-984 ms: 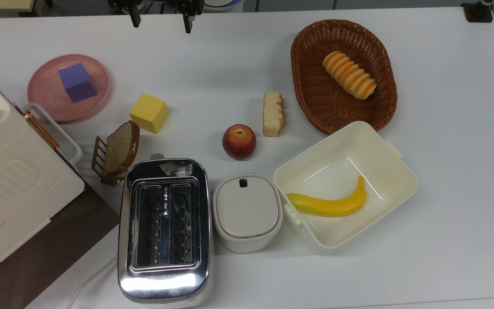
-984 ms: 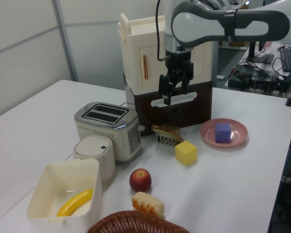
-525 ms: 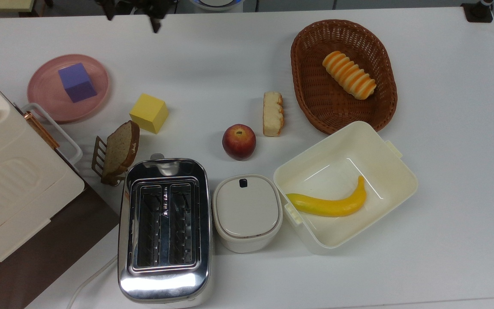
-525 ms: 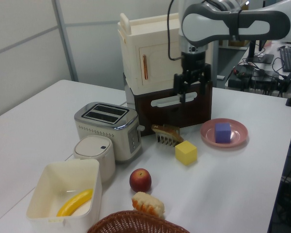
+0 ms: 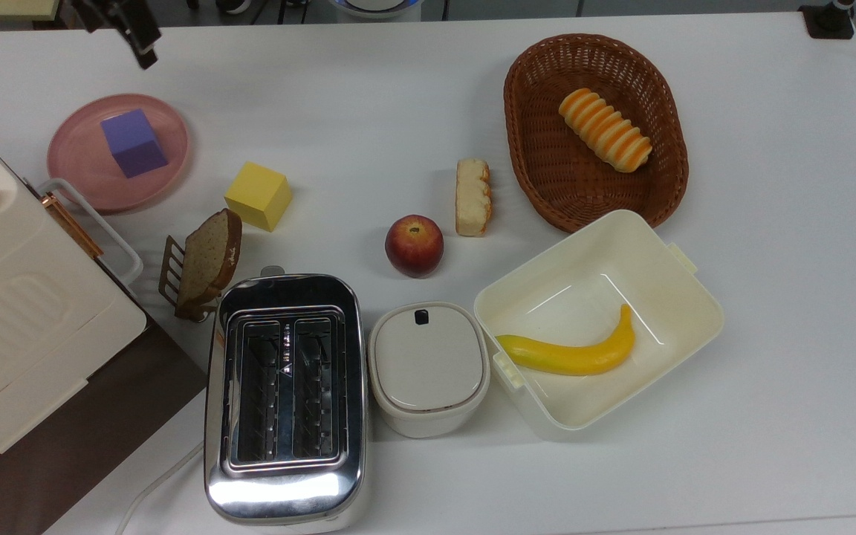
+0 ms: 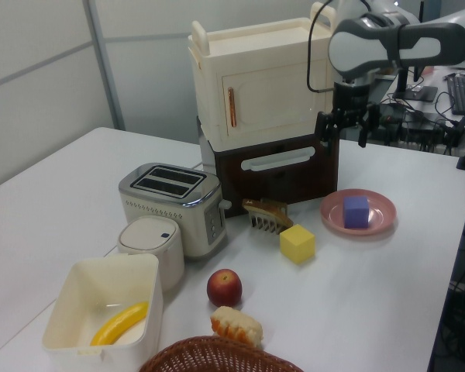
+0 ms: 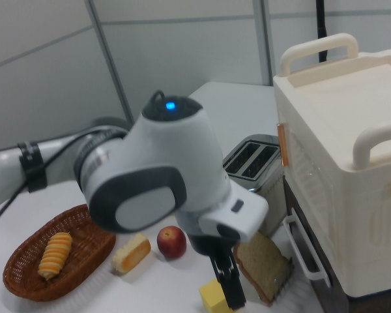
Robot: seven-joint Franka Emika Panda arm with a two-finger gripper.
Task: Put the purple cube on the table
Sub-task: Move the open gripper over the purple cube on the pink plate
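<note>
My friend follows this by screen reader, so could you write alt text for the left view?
A robot arm's open claw hangs above a pink plate that holds the purple cube, on the white table. Nearer the camera sit a yellow cube, an apple, a toaster and a cream tub with a banana.

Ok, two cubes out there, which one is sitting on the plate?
The purple cube rests on the pink plate. The yellow cube stands directly on the white table, beside the bread slice.
</note>
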